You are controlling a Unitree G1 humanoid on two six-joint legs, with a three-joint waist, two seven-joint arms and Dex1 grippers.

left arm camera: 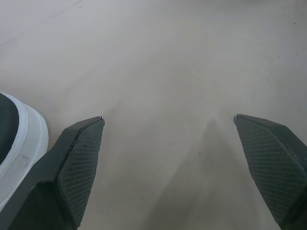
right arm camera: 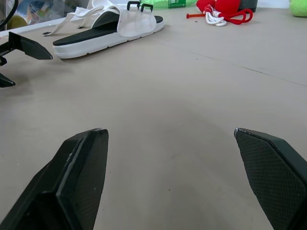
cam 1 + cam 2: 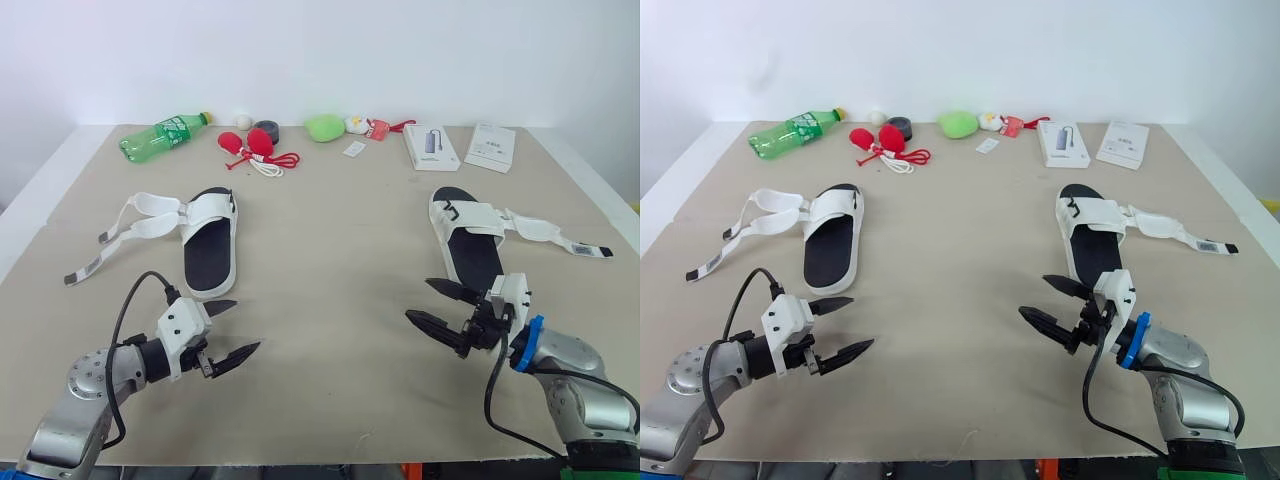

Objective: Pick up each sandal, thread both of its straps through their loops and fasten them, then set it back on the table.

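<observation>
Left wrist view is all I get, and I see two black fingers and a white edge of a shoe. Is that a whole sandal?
Observer: Yes, the left sandal lies whole and sole down on the table, just ahead of the left hand.
Child: Are its straps done up?
Observer: No, the left straps trail loose toward the table's left edge.
Child: Is there another one?
Observer: Yes, the right sandal lies ahead of the open right hand, and the right straps lie loose toward the right edge.
</observation>
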